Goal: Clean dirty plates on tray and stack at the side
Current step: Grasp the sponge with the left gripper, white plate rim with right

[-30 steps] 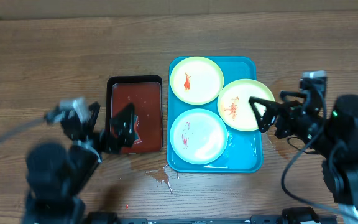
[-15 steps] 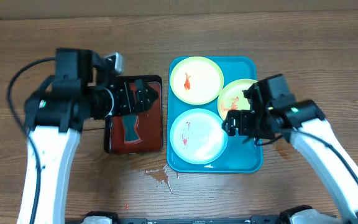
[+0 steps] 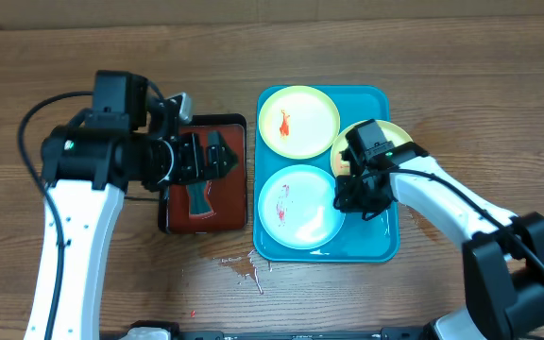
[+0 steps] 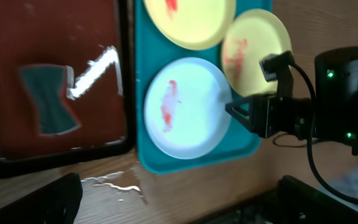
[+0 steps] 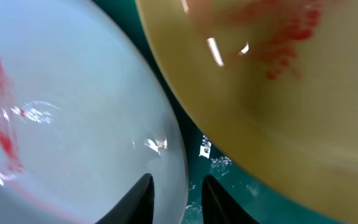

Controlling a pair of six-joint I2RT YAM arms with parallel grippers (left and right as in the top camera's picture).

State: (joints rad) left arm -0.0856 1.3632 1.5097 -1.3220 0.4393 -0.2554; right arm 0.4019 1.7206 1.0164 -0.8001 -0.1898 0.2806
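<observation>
- The turquoise tray [image 3: 389,242] lies on the wooden worktop [image 3: 461,57] and carries all three plates.
- The blue-rimmed plate [image 3: 296,208] sits in the near half of the tray, with a red smear left of its centre.
- Two yellow-green plates, one at the far left [image 3: 297,122] and one at the right [image 4: 253,37], both show red-orange smears.
- The right gripper [image 5: 176,186] has narrowed astride the blue-rimmed plate's right rim; I cannot tell whether it pinches yet.
- The left gripper [image 3: 203,159] is spread wide above the black tray [image 3: 170,127] of red liquid.
- A teal pad [image 4: 47,99] lies in that liquid.
</observation>
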